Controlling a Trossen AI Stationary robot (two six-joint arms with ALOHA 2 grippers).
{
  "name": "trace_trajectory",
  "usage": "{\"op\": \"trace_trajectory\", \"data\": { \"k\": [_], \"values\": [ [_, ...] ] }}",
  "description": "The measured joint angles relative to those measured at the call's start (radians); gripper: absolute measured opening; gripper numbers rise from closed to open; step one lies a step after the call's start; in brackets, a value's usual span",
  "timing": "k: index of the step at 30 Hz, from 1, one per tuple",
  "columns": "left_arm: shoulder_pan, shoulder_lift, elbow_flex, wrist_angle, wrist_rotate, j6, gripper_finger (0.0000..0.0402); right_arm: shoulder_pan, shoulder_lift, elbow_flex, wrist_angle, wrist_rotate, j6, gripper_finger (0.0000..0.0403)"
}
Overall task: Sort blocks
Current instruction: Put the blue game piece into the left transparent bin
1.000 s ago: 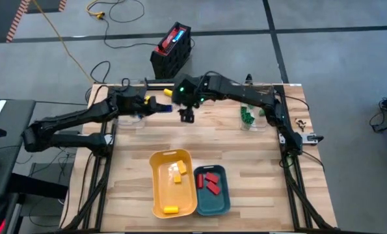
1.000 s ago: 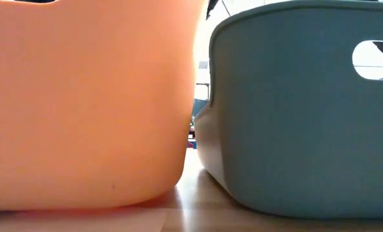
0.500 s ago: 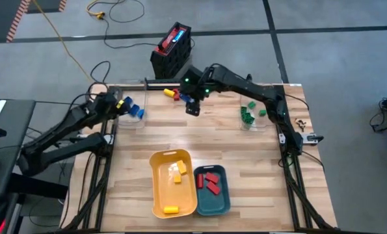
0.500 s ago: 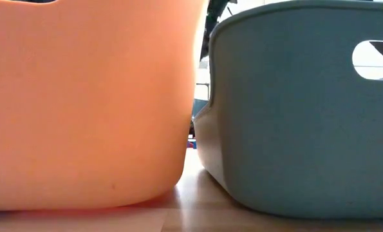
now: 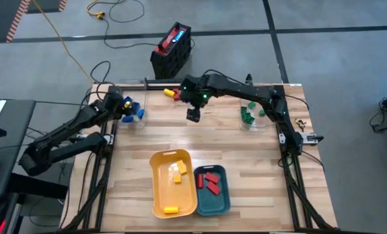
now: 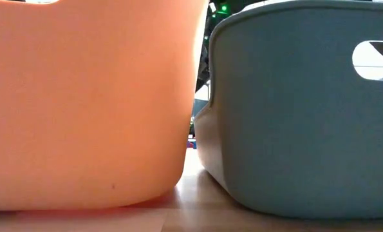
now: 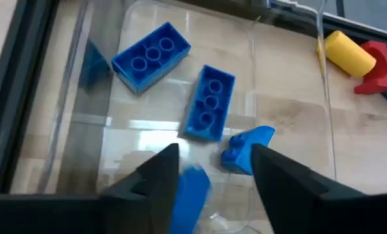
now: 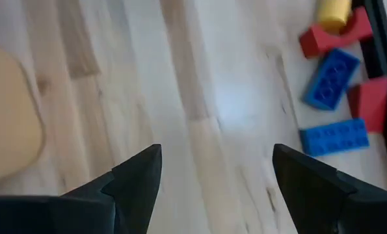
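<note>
Now my right gripper (image 8: pixel 209 188), fingers apart and empty, may knock the blue blocks (image 8: pixel 332 78) ahead when descending crooked

Both arms matte black, jointed tube links. Right arm (image 5: pixel 245 91) has a lit green LED near the wrist. Left arm (image 5: pixel 63 133) has the same dark housing, no light visible. Left gripper (image 7: pixel 209 179) and right gripper (image 8: pixel 216 175): each has two black wedge-shaped fingers with angular, faceted edges. Screws and markings too small to tell.
</note>
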State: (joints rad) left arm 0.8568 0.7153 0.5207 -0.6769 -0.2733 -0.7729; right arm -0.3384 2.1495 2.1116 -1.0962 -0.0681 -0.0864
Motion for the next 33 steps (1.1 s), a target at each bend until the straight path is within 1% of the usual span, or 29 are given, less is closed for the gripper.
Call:
{"op": "trace_trajectory", "data": {
  "k": [3, 6, 9, 11, 14, 17, 22, 26, 29, 33],
  "values": [
    [0.016, -0.003, 0.016, -0.006, 0.017, 0.028, 0.0215, -0.003, -0.002, -0.005, 0.040, -0.003, -0.001, 0.0292],
    [0.023, -0.009, 0.056, -0.008, 0.042, 0.074, 0.0233, -0.036, -0.002, -0.005, 0.102, -0.003, 0.005, 0.0285],
    [0.023, -0.020, 0.120, -0.007, 0.056, 0.139, 0.0238, -0.082, -0.002, -0.005, 0.161, -0.002, 0.033, 0.0282],
    [0.023, -0.029, 0.161, -0.012, 0.056, 0.155, 0.0238, -0.112, -0.002, -0.005, 0.191, -0.002, 0.057, 0.0282],
    [0.023, -0.042, 0.205, -0.016, 0.056, 0.170, 0.0236, -0.143, -0.007, -0.052, 0.287, 0.000, 0.095, 0.0282],
    [0.023, -0.053, 0.219, -0.034, 0.065, 0.160, 0.0235, -0.145, -0.030, -0.155, 0.367, 0.005, 0.119, 0.0282],
    [0.018, -0.055, 0.219, -0.056, 0.103, 0.143, 0.0235, -0.120, -0.110, -0.400, 0.534, 0.009, 0.194, 0.0282],
    [0.004, -0.054, 0.219, -0.054, 0.134, 0.141, 0.0235, -0.113, -0.192, -0.566, 0.663, 0.068, 0.262, 0.0281],
    [-0.009, -0.054, 0.219, -0.046, 0.134, 0.142, 0.0235, -0.117, -0.237, -0.665, 0.796, 0.092, 0.305, 0.0281],
    [-0.022, -0.034, 0.219, -0.007, 0.134, 0.160, 0.0235, -0.139, -0.231, -0.749, 0.919, 0.101, 0.371, 0.0281]
  ]
}}
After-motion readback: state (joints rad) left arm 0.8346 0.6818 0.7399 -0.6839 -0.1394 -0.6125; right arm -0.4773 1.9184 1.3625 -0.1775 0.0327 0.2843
